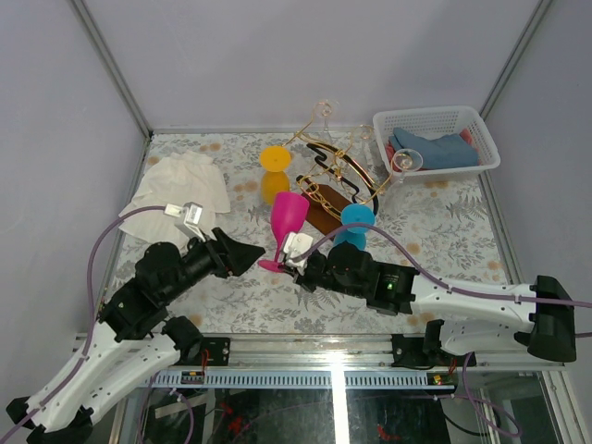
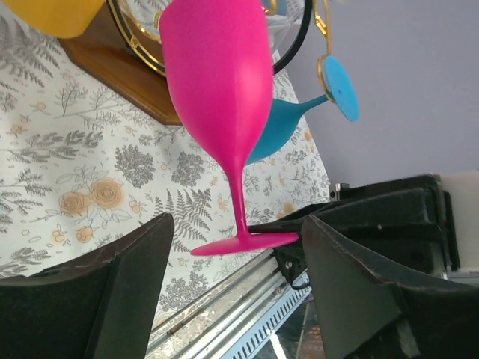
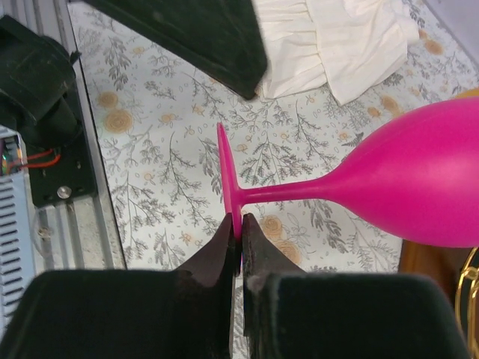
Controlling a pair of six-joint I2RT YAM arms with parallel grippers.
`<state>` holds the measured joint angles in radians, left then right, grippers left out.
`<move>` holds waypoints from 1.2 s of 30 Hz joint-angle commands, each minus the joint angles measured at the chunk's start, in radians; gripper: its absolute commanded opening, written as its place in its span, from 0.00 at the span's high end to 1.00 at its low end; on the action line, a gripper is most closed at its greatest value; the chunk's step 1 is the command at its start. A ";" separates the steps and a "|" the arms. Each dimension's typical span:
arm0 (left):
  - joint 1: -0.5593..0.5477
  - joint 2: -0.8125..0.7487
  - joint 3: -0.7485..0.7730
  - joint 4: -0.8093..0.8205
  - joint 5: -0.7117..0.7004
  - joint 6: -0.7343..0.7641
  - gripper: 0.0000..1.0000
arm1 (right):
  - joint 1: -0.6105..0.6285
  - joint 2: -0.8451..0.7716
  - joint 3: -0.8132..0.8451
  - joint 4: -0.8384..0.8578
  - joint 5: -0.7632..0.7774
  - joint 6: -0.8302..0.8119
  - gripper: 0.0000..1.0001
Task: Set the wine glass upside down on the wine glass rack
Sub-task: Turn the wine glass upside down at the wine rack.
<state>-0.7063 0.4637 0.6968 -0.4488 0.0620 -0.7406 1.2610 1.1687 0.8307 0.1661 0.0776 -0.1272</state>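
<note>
A pink wine glass (image 1: 288, 214) is held in the air, its bowl tipped toward the wine glass rack (image 1: 335, 178), which has gold wire arms on a brown wooden base. My right gripper (image 1: 292, 260) is shut on the rim of the glass's foot; the right wrist view shows both pads (image 3: 224, 243) pinching the foot's edge (image 3: 238, 226) below the stem and bowl (image 3: 419, 179). My left gripper (image 1: 252, 253) is open; in the left wrist view its fingers (image 2: 236, 250) stand either side of the pink foot (image 2: 243, 243) without touching it. The foot is well above the table.
A blue glass (image 1: 357, 219) and a yellow glass (image 1: 275, 159) hang on the rack, with clear glasses (image 1: 405, 161) on its far arms. A white basket (image 1: 479, 131) holding blue cloth sits at the back right. A white cloth (image 1: 180, 190) lies at the left.
</note>
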 commanded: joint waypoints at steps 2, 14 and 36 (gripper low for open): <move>-0.005 -0.069 0.047 -0.001 -0.004 0.109 0.30 | 0.005 -0.045 0.033 0.114 0.082 0.207 1.00; -0.004 -0.190 0.001 0.107 0.107 0.175 0.32 | 0.005 -0.089 0.028 0.349 0.106 0.546 1.00; -0.004 -0.081 0.015 0.333 0.224 0.105 0.82 | 0.005 -0.064 0.041 0.443 0.004 0.801 1.00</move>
<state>-0.7063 0.3687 0.7025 -0.2203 0.2626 -0.6174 1.2602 1.1137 0.8310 0.5442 0.1120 0.6331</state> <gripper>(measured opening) 0.235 0.022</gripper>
